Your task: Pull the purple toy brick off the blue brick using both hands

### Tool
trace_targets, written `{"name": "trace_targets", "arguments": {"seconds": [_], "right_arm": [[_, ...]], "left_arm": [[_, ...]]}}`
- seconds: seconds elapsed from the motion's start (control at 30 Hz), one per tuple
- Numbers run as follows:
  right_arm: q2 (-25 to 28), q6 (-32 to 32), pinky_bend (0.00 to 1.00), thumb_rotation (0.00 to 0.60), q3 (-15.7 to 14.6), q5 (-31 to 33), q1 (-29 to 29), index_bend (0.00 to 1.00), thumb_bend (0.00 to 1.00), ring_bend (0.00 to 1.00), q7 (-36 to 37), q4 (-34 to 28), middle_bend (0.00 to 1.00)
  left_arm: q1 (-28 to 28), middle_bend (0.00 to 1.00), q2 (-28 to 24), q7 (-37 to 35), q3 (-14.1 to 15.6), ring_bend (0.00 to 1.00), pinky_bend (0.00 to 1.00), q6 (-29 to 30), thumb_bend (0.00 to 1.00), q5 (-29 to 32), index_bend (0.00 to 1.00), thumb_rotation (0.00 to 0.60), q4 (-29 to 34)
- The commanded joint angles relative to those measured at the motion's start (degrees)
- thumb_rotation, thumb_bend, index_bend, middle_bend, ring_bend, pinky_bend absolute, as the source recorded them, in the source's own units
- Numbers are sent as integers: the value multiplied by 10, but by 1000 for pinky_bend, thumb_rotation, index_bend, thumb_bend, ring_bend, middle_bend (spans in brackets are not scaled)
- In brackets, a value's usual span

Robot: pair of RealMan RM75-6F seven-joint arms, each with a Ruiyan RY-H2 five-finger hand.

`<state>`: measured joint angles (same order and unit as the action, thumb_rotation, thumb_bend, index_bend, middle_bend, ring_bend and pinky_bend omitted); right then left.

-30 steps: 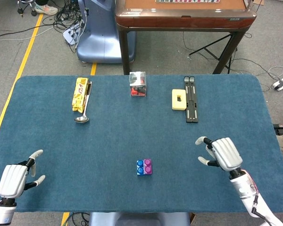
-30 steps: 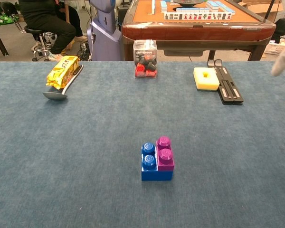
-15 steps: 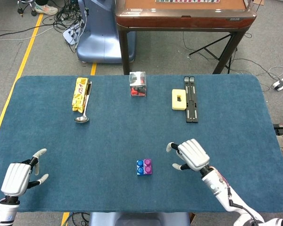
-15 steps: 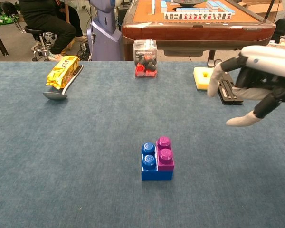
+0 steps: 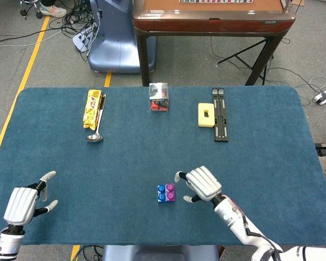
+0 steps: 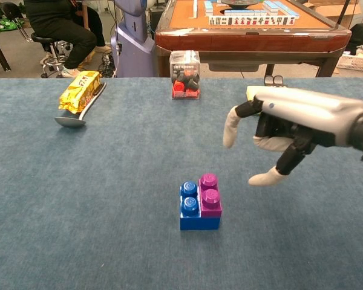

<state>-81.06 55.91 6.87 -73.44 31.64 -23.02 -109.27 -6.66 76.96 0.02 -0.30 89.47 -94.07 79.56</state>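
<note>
A purple brick sits on the right half of a blue brick near the table's front middle. My right hand hovers just right of the bricks, fingers spread and empty, not touching them. My left hand stays far off at the front left corner, fingers apart, holding nothing; the chest view does not show it.
A yellow snack packet and a spoon lie at the back left. A clear box with red and black pieces stands at the back middle. A yellow block and a black bar lie back right.
My right hand has moved left across the table from the right edge to just beside the bricks. The left hand has barely shifted. The bricks have not moved.
</note>
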Motion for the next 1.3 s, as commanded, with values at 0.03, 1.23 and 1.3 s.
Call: {"name": "trace_targets", "arguments": {"seconds": [0.03, 1.23, 1.3], "right_arm": [[-14, -8, 1000, 600, -6, 6, 10, 391, 75, 1000, -3, 10, 1000], [-99, -23, 1000, 600, -29, 42, 59, 226, 0, 1000, -43, 88, 1000], [-105, -29, 1000, 600, -26, 50, 64, 226, 0, 1000, -41, 97, 1000]], "left_arm": [[0, 681, -1, 0, 0, 677, 908, 1, 72, 0, 252, 600, 0], [4, 681, -2, -4, 6, 677, 908, 0, 72, 5, 252, 600, -3], [4, 681, 0, -3, 6, 677, 908, -1, 72, 5, 252, 600, -4]]}}
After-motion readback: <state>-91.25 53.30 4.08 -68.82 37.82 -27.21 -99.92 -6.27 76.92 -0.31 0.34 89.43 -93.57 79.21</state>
